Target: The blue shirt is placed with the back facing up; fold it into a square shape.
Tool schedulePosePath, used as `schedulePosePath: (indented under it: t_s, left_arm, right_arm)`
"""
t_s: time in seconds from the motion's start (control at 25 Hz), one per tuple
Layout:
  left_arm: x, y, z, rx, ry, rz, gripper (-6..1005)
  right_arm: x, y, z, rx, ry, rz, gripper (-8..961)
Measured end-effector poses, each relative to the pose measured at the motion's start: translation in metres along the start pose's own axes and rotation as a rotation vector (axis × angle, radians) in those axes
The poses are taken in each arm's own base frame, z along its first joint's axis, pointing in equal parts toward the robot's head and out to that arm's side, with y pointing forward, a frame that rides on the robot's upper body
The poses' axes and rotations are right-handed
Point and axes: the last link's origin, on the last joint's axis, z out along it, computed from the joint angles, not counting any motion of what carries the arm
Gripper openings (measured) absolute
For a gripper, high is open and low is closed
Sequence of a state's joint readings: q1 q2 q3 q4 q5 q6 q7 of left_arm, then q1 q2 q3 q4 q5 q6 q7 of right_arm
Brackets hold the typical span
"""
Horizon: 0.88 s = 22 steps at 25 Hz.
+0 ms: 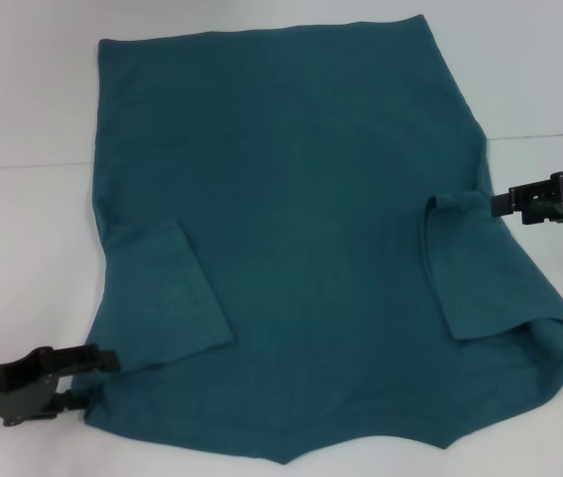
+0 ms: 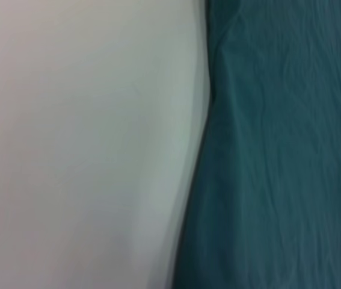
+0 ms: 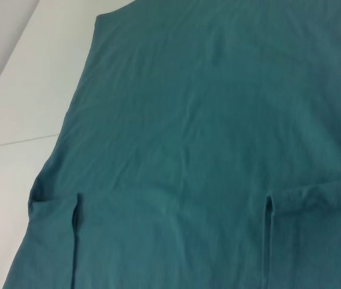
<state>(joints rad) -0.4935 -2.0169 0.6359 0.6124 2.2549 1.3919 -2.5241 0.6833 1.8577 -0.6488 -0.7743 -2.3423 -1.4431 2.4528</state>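
Blue shirt (image 1: 301, 248) lies flat on the white worktop (image 1: 23, 99), back up, both sleeves already turned in over the body — likely prep for the square. Your left gripper (image 1: 102, 360) sits at the near left edge of the fabric; right gripper (image 1: 504, 202) hovers near the right sleeve fold. The left is open and grips no cloth; how wide it is, or how far the right is open, I cannot tell.

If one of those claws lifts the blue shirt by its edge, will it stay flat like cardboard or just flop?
Most likely it flops. The blue shirt lies limp on the table, with both sleeves folded in over the body and soft wrinkles across the cloth. It probably drapes and sags from wherever it is pinched. It looks thin, so likely light, and a push would probably bunch it.
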Motion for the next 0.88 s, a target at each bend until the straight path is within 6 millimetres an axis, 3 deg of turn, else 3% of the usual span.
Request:
schedulePosePath:
  t_s: [0.24,0.64,0.88]
  left_arm:
    - [0.003,0.004,0.007,0.015,-0.018,0.012,825]
    - [0.006,0.012,-0.001,-0.029,-0.005,0.031,824]
    - [0.007,0.006,-0.006,-0.006,0.005,0.020,817]
  right_arm:
    - [0.000,-0.001,0.000,-0.001,-0.002,-0.004,659]
    - [0.000,-0.002,0.000,-0.002,-0.011,-0.004,659]
    - [0.000,-0.002,0.000,-0.001,-0.011,-0.005,659]
